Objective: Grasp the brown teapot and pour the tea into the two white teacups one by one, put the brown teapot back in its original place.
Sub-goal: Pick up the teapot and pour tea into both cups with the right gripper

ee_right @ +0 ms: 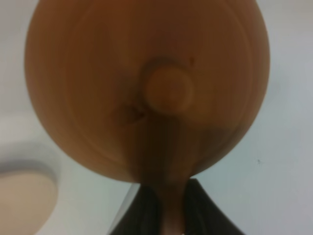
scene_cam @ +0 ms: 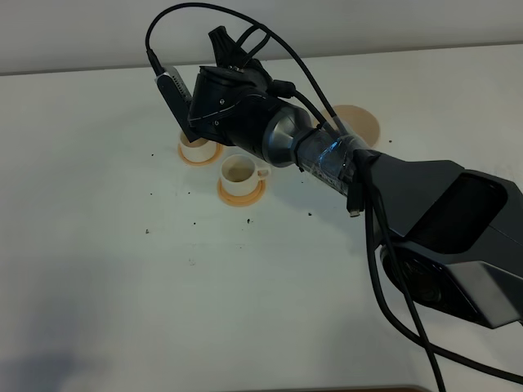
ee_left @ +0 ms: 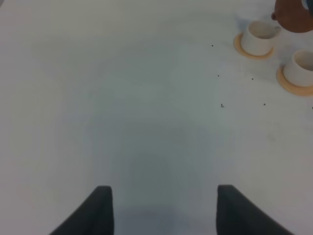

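White matte surface (scene_cam: 98, 286) fills nearly the whole exterior high view; plain, slightly glossy in patches; pale grey-white wall (scene_cam: 409, 24) runs as a flat band just beyond the surface's far edge; tiny dark specks (scene_cam: 147, 232) scattered across the middle of the surface, a few also in the left wrist view; soft grey shadow (scene_cam: 41, 367) lies on the surface at its near left corner; thin brown strip (scene_cam: 359, 389) just past the surface's near edge, too little visible to identify; light even, diffuse, soft-edged shadows.
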{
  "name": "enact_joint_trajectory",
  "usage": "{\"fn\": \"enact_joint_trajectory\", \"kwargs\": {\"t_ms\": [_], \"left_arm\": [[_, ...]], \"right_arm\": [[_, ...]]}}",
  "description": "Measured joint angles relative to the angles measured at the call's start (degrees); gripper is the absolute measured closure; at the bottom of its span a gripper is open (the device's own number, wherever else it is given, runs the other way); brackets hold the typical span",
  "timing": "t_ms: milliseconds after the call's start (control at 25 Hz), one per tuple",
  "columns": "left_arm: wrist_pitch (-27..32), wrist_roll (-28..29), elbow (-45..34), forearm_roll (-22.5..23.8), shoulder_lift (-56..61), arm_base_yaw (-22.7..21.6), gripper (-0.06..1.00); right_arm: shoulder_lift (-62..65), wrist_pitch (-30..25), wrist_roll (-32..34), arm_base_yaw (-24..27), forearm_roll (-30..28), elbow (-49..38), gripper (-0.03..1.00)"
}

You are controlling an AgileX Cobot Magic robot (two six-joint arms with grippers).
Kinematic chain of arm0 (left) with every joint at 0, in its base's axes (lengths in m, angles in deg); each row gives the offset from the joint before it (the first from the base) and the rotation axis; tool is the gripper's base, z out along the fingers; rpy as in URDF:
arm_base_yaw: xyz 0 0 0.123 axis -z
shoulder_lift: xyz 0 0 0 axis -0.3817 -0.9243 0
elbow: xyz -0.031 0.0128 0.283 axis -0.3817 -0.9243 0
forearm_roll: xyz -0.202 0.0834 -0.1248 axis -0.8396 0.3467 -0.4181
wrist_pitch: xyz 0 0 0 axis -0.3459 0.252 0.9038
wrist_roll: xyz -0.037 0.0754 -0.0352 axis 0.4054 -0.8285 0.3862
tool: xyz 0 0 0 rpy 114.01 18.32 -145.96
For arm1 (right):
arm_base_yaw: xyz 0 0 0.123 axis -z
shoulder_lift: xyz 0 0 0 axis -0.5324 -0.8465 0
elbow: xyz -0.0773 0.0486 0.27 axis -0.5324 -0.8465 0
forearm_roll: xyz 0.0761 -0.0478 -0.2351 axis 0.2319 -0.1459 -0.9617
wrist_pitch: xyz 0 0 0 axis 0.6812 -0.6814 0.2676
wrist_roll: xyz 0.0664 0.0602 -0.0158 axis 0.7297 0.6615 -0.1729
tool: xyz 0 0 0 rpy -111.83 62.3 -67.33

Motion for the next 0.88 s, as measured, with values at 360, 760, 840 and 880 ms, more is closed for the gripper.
{"fn": "enact_joint_trajectory", "kwargs": {"t_ms": [360, 760, 840, 880], "left_arm": [[0.0, 0.0, 0.0, 0.0, 0.0, 0.0, 0.47], [0.0, 0.0, 0.0, 0.0, 0.0, 0.0, 0.47], [0.0, 0.0, 0.0, 0.0, 0.0, 0.0, 0.47], [0.0, 0.0, 0.0, 0.0, 0.0, 0.0, 0.47]], "right_arm": [[0.0, 0.57, 0.42, 0.0, -2.05, 0.0, 0.87], [-0.01, 1.38, 0.42, 0.0, -4.27, 0.0, 0.87], [-0.29, 1.62, 0.42, 0.0, -5.05, 0.0, 0.87], [-0.4, 1.78, 0.42, 0.0, -5.26, 0.0, 0.87]]}}
